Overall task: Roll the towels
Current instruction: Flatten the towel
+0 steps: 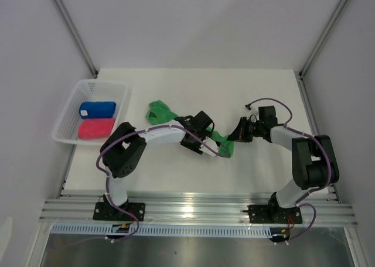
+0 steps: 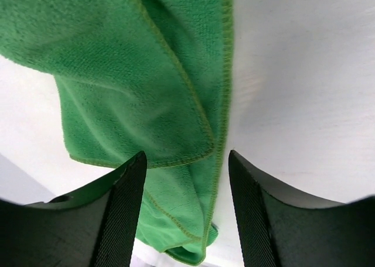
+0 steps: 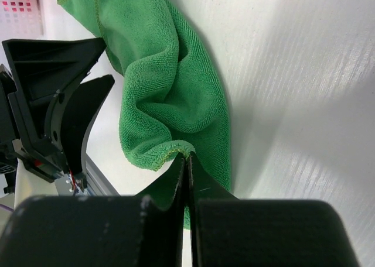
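Observation:
The green towel (image 1: 159, 112) lies crumpled in a long strip across the middle of the table. It also shows in the left wrist view (image 2: 135, 74) and in the right wrist view (image 3: 170, 91). My left gripper (image 1: 205, 145) is open and hangs over the strip's right part, with folded green layers showing between its jaws (image 2: 186, 156). My right gripper (image 1: 232, 136) is shut, pinching the towel's hemmed end (image 3: 187, 156). The blue towel (image 1: 97, 109) and the pink-red towel (image 1: 96, 128) lie rolled in the basket.
The white mesh basket (image 1: 69, 112) stands at the table's left edge. The left gripper's black fingers (image 3: 64, 103) stand close beside the right gripper. An aluminium rail (image 1: 199, 207) runs along the near edge.

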You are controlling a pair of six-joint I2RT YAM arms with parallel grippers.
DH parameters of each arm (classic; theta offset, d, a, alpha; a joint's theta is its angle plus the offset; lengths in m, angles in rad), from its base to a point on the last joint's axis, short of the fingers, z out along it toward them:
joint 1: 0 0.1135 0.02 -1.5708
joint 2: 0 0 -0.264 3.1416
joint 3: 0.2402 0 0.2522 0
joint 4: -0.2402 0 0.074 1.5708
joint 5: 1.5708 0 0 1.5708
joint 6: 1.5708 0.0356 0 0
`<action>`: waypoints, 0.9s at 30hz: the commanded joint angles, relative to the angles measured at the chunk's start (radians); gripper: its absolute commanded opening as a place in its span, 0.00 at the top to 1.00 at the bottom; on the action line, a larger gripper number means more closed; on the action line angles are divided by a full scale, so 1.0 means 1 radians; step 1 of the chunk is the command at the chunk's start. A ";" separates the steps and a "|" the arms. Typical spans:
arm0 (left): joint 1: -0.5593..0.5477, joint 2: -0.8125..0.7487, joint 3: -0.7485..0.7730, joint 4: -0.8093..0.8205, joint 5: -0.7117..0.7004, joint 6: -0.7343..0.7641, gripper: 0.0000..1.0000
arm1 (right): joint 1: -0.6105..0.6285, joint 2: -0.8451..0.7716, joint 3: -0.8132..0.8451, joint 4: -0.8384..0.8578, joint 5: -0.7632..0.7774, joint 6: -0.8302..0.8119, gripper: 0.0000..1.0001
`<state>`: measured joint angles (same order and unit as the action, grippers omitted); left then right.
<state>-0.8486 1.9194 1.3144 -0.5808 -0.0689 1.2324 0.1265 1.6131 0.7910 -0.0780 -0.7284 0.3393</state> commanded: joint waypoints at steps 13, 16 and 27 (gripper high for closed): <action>-0.006 0.055 0.062 -0.014 -0.008 0.001 0.44 | -0.018 0.025 0.030 0.007 -0.037 -0.003 1.00; -0.004 0.050 0.086 -0.054 0.015 -0.013 0.43 | -0.018 0.030 0.031 0.006 -0.039 -0.003 1.00; 0.006 0.104 0.088 -0.034 -0.025 -0.020 0.62 | -0.025 0.027 0.030 0.001 -0.040 -0.008 1.00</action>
<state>-0.8490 2.0106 1.3720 -0.5865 -0.1059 1.2293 0.1116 1.6417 0.7914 -0.0784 -0.7506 0.3389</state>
